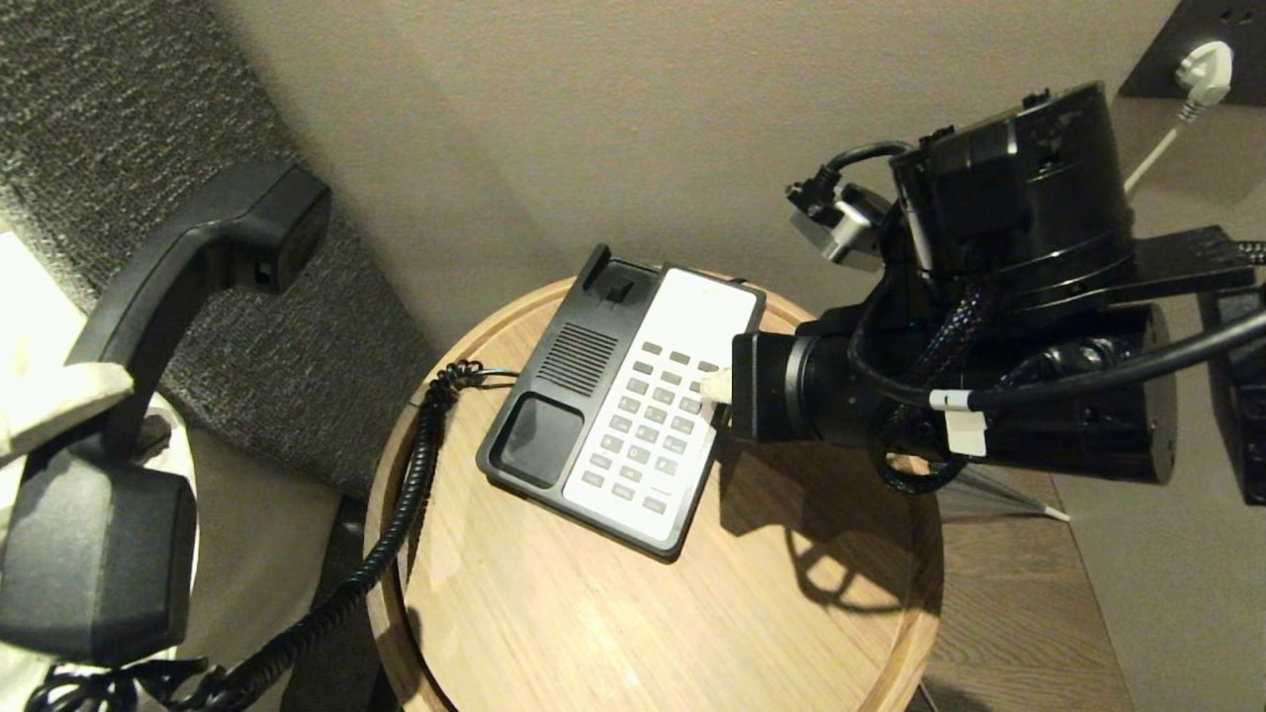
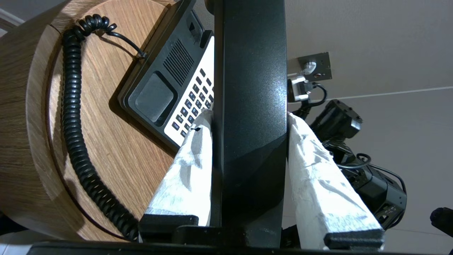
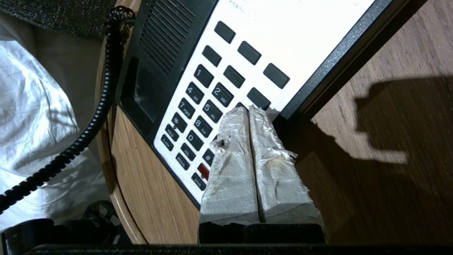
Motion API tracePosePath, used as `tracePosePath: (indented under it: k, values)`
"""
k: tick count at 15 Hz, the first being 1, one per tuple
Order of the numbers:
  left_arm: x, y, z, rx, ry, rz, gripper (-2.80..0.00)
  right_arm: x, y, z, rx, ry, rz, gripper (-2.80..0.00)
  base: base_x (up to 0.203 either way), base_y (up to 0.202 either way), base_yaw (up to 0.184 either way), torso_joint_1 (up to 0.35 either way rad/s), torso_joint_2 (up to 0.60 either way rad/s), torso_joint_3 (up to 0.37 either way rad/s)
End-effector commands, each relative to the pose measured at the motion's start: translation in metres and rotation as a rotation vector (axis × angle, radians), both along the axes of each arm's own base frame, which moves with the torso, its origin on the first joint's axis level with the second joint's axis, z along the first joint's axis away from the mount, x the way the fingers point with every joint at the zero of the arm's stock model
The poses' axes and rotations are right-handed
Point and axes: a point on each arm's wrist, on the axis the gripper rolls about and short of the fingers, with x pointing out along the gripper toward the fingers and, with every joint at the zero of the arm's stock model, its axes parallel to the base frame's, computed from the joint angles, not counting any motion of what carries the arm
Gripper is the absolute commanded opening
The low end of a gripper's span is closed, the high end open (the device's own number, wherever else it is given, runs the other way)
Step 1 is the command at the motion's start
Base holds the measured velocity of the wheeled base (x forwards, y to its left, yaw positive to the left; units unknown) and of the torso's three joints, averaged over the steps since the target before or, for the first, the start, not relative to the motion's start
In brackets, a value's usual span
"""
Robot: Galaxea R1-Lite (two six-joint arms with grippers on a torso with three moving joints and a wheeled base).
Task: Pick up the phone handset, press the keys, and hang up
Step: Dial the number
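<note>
A: Right wrist view first: what can you read on the keypad?

B: Digits 1, 2, 4, 5, 7, 8 and 0, a star and a hash. Tiny words under the lowest keys are too small to be sure of. 1 key in the second-lowest row is red, its label unreadable. No brand name can be made out on the white faceplate.

A: And the right gripper?

B: Its 2 tape-wrapped fingers are pressed together, nothing between them. The tips sit at the right-hand column of the keypad; they hide the key beneath, so I cannot tell whether it is touched.

A: Where is the phone handset?

B: Off the phone base, pinched across its middle by the left gripper, 1 white-wrapped finger on each side. In the head view the handset stands roughly upright to the left of the round wooden table, well apart from the base, and only 1 finger shows there.

A: Anything cut off?

B: Both handset ends run out of the left wrist view. The coiled cord leaves the base's left side, drops past the table rim and vanishes at the picture's lower edge. The right arm's bulk hides the table's right side.
</note>
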Motion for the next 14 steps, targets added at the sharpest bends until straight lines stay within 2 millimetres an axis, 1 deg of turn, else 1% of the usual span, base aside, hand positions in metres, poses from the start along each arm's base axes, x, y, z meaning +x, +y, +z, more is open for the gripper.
tracePosePath:
  k: [1, 14]
  values:
    - [0.0005, -0.0003, -0.001, -0.004, 0.008, -0.002, -2.8, -0.0009, 0.004, -0.0042, -0.01, 0.01, 0.009, -2.8, 0.0, 0.0, 0.0, 0.0, 0.0, 0.0]
    - [-0.0009, 0.0001, -0.0032, -0.001, 0.008, -0.014, -2.8, 0.0017, 0.0067, -0.0113, -0.032, 0.013, -0.006, -2.8, 0.0, 0.0, 0.0, 0.0, 0.0, 0.0]
